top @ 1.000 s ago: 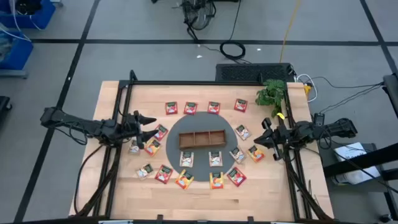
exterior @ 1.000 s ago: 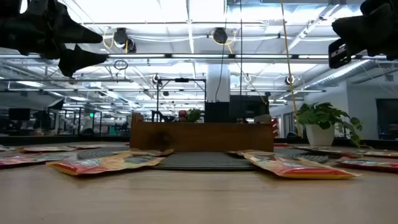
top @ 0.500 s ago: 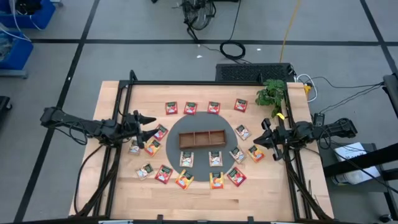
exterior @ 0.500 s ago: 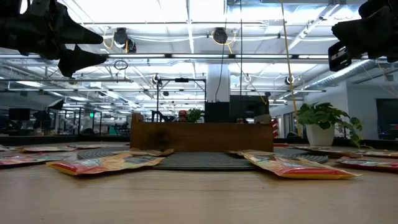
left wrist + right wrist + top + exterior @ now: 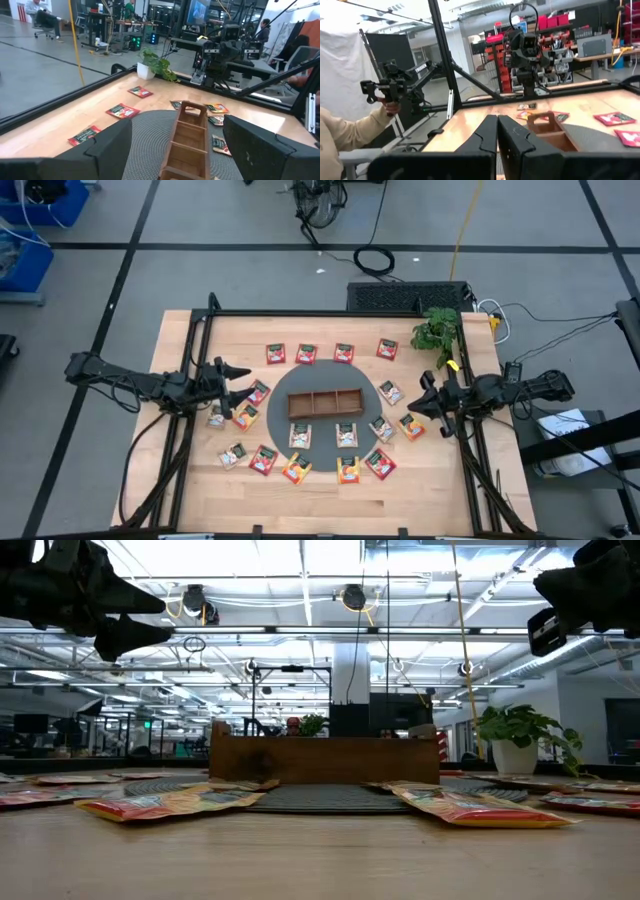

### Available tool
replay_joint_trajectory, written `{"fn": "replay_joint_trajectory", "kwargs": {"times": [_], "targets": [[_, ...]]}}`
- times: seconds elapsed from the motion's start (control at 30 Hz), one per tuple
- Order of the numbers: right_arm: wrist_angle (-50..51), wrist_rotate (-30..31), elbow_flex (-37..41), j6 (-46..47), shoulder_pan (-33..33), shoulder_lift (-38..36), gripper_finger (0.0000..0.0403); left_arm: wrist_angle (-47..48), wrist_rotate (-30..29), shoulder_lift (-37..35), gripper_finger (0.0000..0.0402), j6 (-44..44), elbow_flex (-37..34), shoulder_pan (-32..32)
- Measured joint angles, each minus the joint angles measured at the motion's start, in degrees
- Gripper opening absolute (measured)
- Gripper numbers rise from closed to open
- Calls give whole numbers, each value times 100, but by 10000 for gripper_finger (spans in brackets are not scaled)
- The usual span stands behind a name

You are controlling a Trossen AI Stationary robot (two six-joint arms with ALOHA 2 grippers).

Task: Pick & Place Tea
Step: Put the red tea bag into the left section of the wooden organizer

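Two arms hover above the table [image 5: 190,480], none holding anything: the left gripper [image 5: 240,379] at the left side with fingers spread wide over the nearest packets. About eighteen flat square tea packets [image 5: 306,354] lie face up in a loose ring around the tray [image 5: 325,402], whose long axis runs left to right on a round grey mat [image 5: 272,412]. Right gripper [image 5: 425,394] hangs at the right edge, fingers pressed together.

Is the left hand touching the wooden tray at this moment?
Apart. In the high view the left hand is over the table's left side, with bare mat between it and the wooden tray. The low view shows it raised above the table.
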State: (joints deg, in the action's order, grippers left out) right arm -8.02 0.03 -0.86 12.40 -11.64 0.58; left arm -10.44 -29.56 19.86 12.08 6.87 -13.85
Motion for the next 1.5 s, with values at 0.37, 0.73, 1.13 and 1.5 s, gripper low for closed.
{"fn": "replay_joint_trajectory", "kwargs": {"times": [0.37,0.73,1.13,1.5], "targets": [[2,41,0,-912,-4,4,4,36,0,0,306,-106,0,0],[-21,3317,1,-671,-2,560,4,212,0,0,306,15,0,0],[-697,3300,0,-2089,-2,850,4,209,0,0,306,6,0,0],[-817,3296,2,-2065,-2,850,4,208,0,0,306,33,0,0]]}}
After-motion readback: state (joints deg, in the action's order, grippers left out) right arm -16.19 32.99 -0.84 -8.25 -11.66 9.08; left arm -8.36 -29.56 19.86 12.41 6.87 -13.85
